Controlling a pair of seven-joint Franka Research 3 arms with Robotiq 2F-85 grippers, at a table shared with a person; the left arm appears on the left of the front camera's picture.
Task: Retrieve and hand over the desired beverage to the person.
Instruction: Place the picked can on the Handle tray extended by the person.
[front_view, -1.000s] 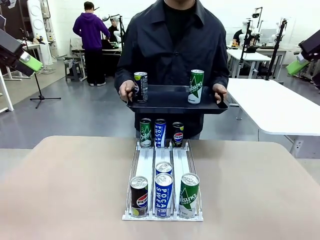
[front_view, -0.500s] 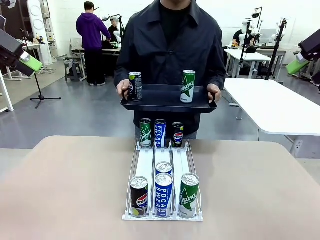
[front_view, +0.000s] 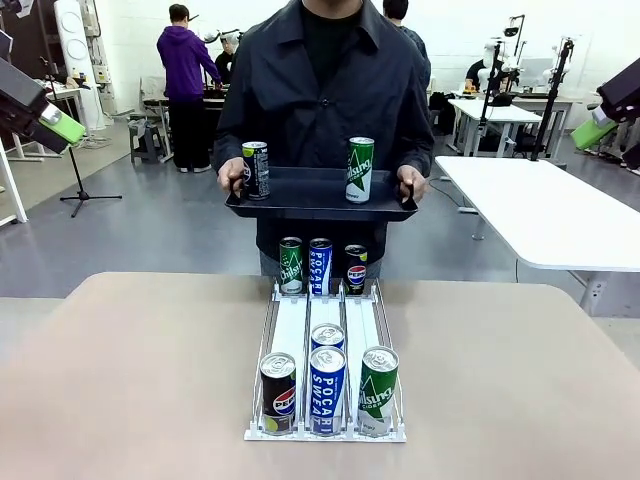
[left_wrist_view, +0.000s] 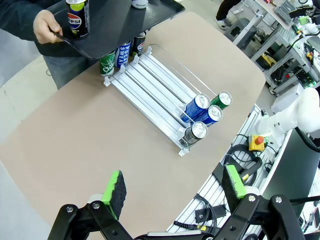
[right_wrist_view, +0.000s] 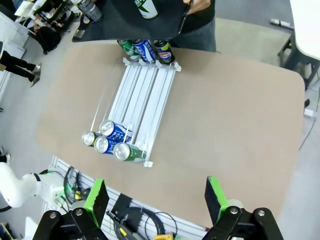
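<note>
The person (front_view: 320, 90) in a dark jacket stands at the table's far edge, both hands on a black tray (front_view: 320, 208). A black Pepsi can (front_view: 256, 170) and a green can (front_view: 359, 170) stand on that tray. On the table a white wire rack (front_view: 292, 330) carries a Pepsi (front_view: 278, 392), two Pocari Sweat cans (front_view: 327, 390) and a green can (front_view: 378, 390) at its near end, and three more cans (front_view: 320, 266) at its far end. My left gripper (left_wrist_view: 175, 187) and right gripper (right_wrist_view: 157, 200) hang open and empty, high above the table.
The beige table (front_view: 130, 380) has bare room on both sides of the rack. A white table (front_view: 540, 210) stands at the right behind. A person in a purple hoodie (front_view: 185, 70) works at the back left, beside a tripod stand (front_view: 80, 180).
The person has shifted toward picture left with the tray and its two cans. Both grippers and the rack's cans have stayed as they were.
</note>
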